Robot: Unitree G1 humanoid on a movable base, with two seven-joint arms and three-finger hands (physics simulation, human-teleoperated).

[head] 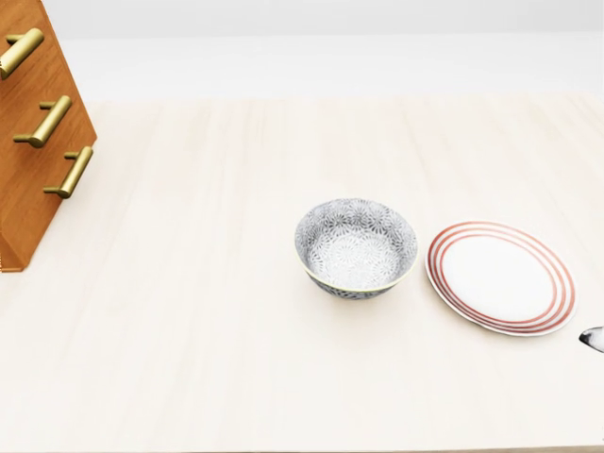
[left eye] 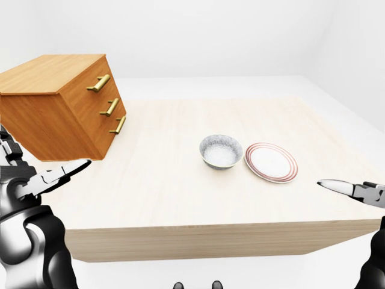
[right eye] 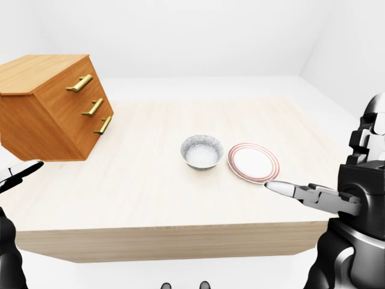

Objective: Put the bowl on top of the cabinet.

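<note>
Two hands in view, both empty with fingers extended, neither touching anything. Left hand sits at the lower left of the left-eye view, fingers stretched toward the right, hovering over the left edge of the bench just below the cabinet. Right hand enters from the lower right of the right-eye view, fingers released and pointing left, tip just below the plate's lower edge — apart from it, as far as the frames show.

Bowl stands upright on the bench near the centre of the head view; grey-blue patterned inside, nothing in it. Plate — white with red rings at the rim — lies flat just beside the bowl on its right; a narrow gap separates them.

Cabinet occupies the upper left of the left-eye view: wooden, three brass drawer handles on the face turned toward the bowl. It rests on the bench, well apart from the bowl.
</note>
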